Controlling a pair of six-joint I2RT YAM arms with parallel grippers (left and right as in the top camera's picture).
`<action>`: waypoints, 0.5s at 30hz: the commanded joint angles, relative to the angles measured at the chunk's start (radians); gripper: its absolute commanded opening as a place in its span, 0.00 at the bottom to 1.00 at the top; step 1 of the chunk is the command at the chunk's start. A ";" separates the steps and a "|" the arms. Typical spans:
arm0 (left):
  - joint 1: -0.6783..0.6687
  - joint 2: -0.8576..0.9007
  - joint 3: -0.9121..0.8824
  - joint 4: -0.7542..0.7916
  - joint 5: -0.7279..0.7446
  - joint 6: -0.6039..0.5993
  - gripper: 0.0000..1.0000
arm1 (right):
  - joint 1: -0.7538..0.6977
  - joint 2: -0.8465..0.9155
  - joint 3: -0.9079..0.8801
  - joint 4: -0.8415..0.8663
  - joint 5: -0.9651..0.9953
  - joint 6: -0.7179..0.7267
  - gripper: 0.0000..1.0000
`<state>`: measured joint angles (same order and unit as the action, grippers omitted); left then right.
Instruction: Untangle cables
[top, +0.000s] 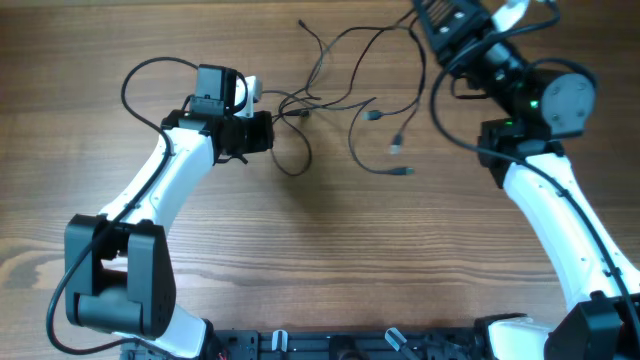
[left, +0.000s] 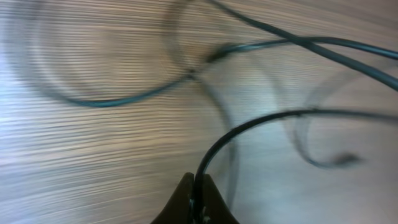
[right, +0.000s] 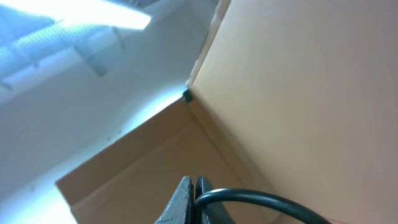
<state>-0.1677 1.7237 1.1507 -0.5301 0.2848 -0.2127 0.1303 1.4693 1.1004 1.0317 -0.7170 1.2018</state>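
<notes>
Several thin black cables (top: 330, 95) lie tangled on the wooden table at the back middle. Small plugs (top: 396, 148) lie loose to their right. My left gripper (top: 268, 131) sits at the tangle's left edge. In the left wrist view this gripper (left: 198, 182) is shut on one thin cable (left: 249, 127), which arcs up and to the right while other strands (left: 298, 42) cross above. My right gripper (top: 422, 18) is raised at the top edge, where a strand leads up to it. The right wrist view shows it (right: 195, 185) shut on a black cable (right: 267, 200).
A thicker black arm wire (top: 140, 72) loops behind the left arm. The right arm's own wire (top: 445, 115) curves beside the plugs. The right wrist camera points upward at tan cardboard-like panels (right: 298, 93). Both arm bases stand at the table's front edge.
</notes>
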 joint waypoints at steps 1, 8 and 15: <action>0.002 -0.009 -0.008 -0.055 -0.517 -0.238 0.04 | -0.069 -0.016 0.011 0.009 -0.014 0.065 0.04; 0.117 -0.009 -0.008 -0.157 -0.712 -0.441 0.04 | -0.192 -0.016 0.011 -0.284 -0.074 -0.018 0.04; 0.350 -0.009 -0.014 -0.170 -0.395 -0.455 0.04 | -0.336 -0.016 0.011 -1.028 0.057 -0.417 0.04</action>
<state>0.1154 1.7237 1.1507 -0.7021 -0.2363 -0.6369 -0.1612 1.4696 1.1099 0.1818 -0.7681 1.0126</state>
